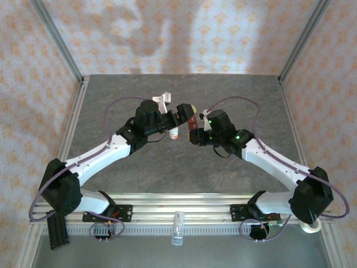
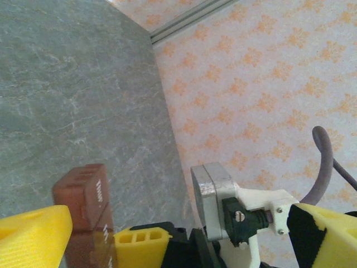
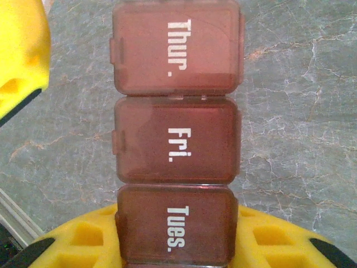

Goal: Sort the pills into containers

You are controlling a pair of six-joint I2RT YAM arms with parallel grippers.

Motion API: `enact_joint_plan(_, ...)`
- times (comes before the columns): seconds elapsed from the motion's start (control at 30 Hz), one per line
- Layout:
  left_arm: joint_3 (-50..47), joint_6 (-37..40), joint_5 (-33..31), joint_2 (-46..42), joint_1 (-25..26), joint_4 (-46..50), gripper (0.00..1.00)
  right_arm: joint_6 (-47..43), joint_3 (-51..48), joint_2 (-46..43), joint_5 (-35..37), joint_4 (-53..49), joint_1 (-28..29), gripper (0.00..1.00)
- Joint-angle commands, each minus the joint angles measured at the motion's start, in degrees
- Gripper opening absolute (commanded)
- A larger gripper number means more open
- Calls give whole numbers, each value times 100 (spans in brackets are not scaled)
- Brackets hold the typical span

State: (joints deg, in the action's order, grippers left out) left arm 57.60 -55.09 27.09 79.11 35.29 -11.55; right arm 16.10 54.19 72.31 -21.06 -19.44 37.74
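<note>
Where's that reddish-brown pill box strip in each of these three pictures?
Top external: the pill box strip sits just above the picture's centre.
Left wrist: lower left, near the bottom edge.
Right wrist: runs down the middle, lids reading Thur., Fri., Tues.
Shared landmark: the grey marbled table.

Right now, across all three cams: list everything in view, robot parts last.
pill box: 1, reddish-brown, lids Thur., Fri., Tues. shut, mid-table in the right gripper
small bottle: 1, white and orange, mid-table by the left gripper
clear tube: 1, see-through, on the near rail between the arm bases
table: 1, grey marbled, under everything
left gripper: 1, yellow fingers, open, beside the pill box
right gripper: 1, yellow fingers, shut on the Tues. end
</note>
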Motion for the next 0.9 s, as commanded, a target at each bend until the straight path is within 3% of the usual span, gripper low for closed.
enact_joint_plan(0.0, -26, -120, 117, 47, 81, -330, 100, 90, 56, 20, -30, 239, 14, 34)
enact_joint_plan(0.87, -48, -46, -15, 199, 303, -318, 100, 189, -5, -31, 17, 343, 23, 34)
